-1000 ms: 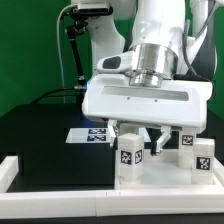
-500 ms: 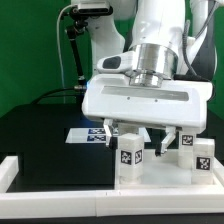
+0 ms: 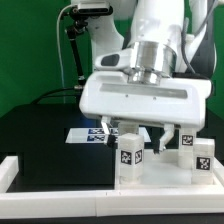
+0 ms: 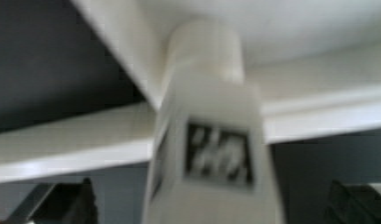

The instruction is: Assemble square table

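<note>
I am hovering my gripper [image 3: 141, 138] above a tagged leg block [image 3: 130, 159] standing on the square table [image 3: 160, 178]. My fingers [image 3: 163, 141] are standing apart, gripping nothing. A second leg block [image 3: 202, 157] is standing towards the exterior view's right.

I am holding my arm [image 3: 160, 35] nearly upright, the white wrist links stacking straight above my hand. My wide white hand housing [image 3: 145, 100] is spreading at a tilt below the wrist. My gripper [image 3: 141, 137] is pointing down at a slant beneath it, with my two dark fingers [image 3: 113, 131] hanging on either side of that midpoint and standing apart from each other. In the wrist view my fingertips [image 4: 62, 200] are showing as dark blurred shapes at the two lower corners, well apart.
</note>
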`<state>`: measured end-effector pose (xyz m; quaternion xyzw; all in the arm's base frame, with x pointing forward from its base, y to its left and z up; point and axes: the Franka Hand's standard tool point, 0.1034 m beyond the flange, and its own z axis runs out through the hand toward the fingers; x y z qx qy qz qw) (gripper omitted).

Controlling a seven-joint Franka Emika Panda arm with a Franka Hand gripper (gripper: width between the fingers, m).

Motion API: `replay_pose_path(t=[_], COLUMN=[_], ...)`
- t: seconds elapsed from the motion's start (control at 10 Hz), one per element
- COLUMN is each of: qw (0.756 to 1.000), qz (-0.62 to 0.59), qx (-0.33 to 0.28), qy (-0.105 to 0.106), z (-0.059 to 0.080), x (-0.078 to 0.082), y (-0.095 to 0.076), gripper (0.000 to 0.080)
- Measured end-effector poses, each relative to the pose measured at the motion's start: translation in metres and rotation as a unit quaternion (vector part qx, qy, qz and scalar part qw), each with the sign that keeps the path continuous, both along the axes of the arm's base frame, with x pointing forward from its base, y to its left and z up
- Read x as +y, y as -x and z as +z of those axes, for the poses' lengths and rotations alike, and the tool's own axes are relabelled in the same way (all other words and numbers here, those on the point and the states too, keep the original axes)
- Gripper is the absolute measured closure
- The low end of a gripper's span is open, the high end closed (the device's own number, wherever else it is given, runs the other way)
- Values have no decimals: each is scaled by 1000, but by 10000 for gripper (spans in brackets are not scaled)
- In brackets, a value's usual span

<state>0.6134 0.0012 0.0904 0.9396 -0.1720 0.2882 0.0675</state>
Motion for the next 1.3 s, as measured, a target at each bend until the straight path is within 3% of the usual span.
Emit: replay_pose_path(t=[0.1,0.2,0.4,0.6,1.0,1.3], qw=[999,997,983,966,962,957], qz=[-14,-14,-17,-17,-26,-46], qx=[18,39,128,192,205,220], qy=[-36,-61,-133,-171,-180,-185], z=[13,20,30,34,31,4], x=[-7,-11,-15,-24,-23,-5], y=[-1,-2,-6,-10,-10,-7], gripper=[151,151,151,151,151,151])
